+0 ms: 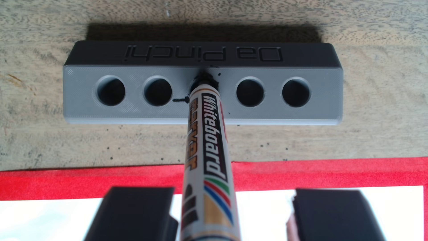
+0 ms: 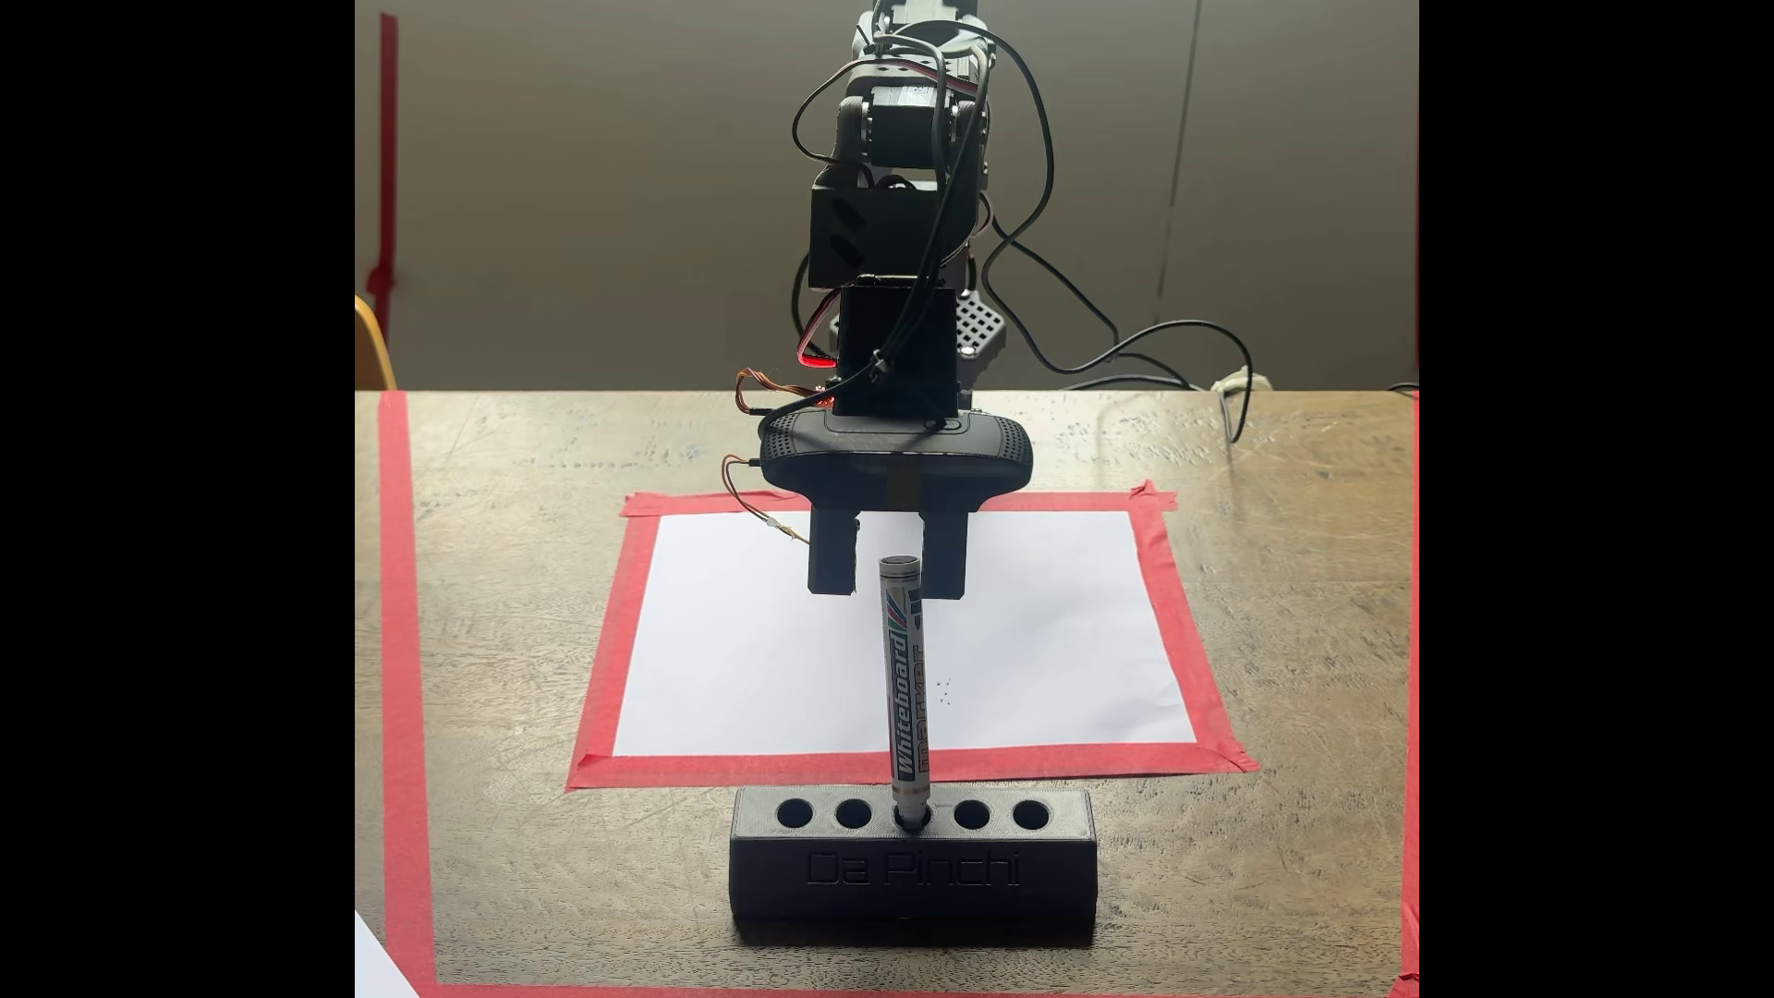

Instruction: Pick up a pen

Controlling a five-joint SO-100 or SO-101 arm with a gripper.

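The pen (image 2: 906,686) stood tip down in the middle hole of a dark five-hole holder (image 2: 913,866) lettered "Da Pinchi", leaning slightly out of true. In the wrist view the pen (image 1: 209,162) ran from the hole up between the two fingers, label and coloured stripes facing the camera. The other four holes were empty. Ink smudges marked the holder (image 1: 266,115) around the middle hole.

The gripper (image 2: 887,561) hung over the pen's dark top end, with its fingers apart, one on each side of the barrel. In the wrist view the gripper (image 1: 231,217) showed a clear gap between the barrel and the finger on the right of that view; the finger on the left sat very close to the barrel, contact not resolvable. It had hold of nothing.

Behind the holder lay a white sheet of paper (image 2: 768,653) taped down with red tape (image 2: 1166,614) on a wooden table (image 2: 538,672).

Progress, as judged: approach and straddle done. Left to do: close on the upper barrel, then lift straight up until the tip clears the hole. Pen not yet raised.
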